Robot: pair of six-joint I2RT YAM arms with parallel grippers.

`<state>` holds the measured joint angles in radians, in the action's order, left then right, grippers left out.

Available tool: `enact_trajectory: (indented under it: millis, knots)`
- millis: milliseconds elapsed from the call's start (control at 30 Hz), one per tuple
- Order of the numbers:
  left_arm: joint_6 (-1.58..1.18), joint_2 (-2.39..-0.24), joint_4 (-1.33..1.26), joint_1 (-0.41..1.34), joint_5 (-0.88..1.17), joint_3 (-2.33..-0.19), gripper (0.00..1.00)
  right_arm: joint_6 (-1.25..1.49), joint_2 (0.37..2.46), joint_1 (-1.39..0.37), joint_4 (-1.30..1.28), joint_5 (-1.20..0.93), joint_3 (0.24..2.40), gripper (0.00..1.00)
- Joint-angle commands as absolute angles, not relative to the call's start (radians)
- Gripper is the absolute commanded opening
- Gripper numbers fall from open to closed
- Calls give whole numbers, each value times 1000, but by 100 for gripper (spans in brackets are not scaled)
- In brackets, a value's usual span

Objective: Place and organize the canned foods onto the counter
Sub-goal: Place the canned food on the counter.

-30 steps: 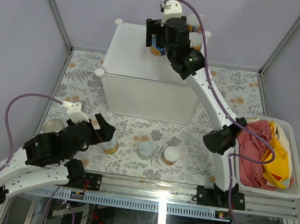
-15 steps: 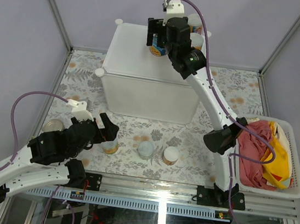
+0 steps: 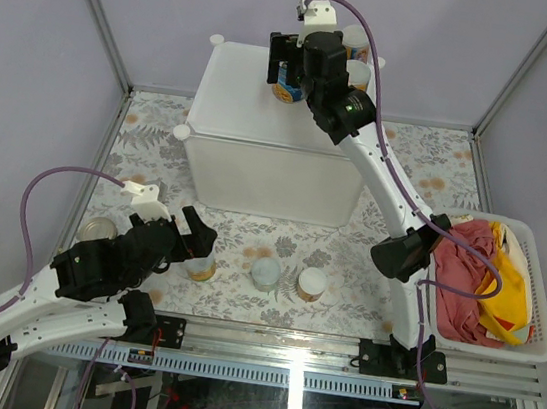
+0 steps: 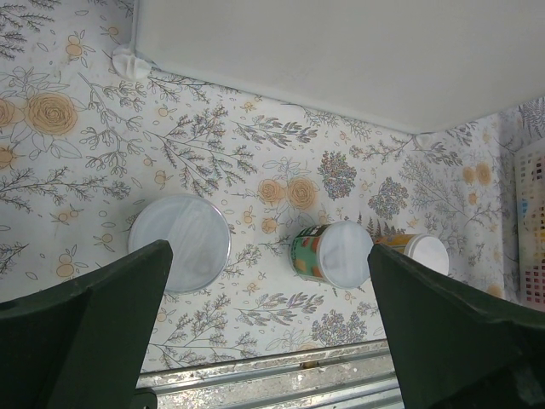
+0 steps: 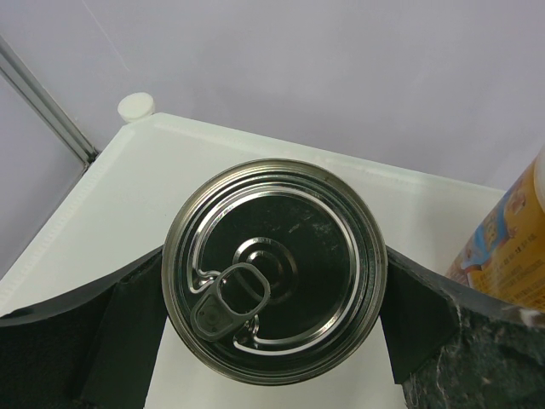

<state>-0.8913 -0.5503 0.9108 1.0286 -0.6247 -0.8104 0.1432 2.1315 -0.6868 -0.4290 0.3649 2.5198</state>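
Note:
On the counter (image 3: 260,152), near the middle of its top, my right gripper (image 3: 286,70) is shut on a blue-labelled tin (image 3: 288,89). In the right wrist view the tin's pull-tab top (image 5: 274,281) fills the space between both fingers (image 5: 111,332), and it rests on the counter (image 5: 128,221). Two tall yellow-orange cans (image 3: 355,72) stand to its right, one showing at the edge (image 5: 511,247). My left gripper (image 3: 193,237) hangs open low over the floral mat, above a pale-lidded can (image 3: 201,269). The left wrist view shows that can (image 4: 179,243), a green can (image 4: 332,254) and an orange one (image 4: 417,249) under the gripper (image 4: 268,256).
A metal tin (image 3: 98,232) sits at the mat's left edge, and two short cans (image 3: 266,272) (image 3: 311,284) stand in a row near the front rail. A white basket (image 3: 533,299) of red and yellow cloth is at the right. The counter's front wall (image 4: 341,51) stands just beyond the cans.
My left gripper slid a little to the right over the pale-lidded can, then held still. The right gripper with the tin hardly moved.

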Motion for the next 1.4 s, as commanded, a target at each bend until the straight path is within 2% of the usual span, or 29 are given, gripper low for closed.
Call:
enact_trajectory:
  millis: [0, 167, 367, 567, 733, 1367]
  knots:
    - [-876, -549, 861, 1033, -633, -805, 100, 147, 2089, -673, -221, 399, 2590, 78]
    - [-877, -549, 863, 1033, -633, -808, 100, 146, 2087, -673, -220, 396, 2591, 83]
    - [-875, -551, 862, 1033, -631, -812, 100, 146, 2082, -673, -219, 395, 2591, 85]
    - [-867, -552, 863, 1033, -628, -818, 100, 146, 2082, -673, -223, 398, 2589, 95]
    - [-864, -550, 865, 1033, -628, -821, 100, 147, 2082, -673, -219, 387, 2588, 99]
    - [-846, -548, 867, 1033, -643, -850, 100, 72, 2057, -707, -168, 352, 2580, 100]
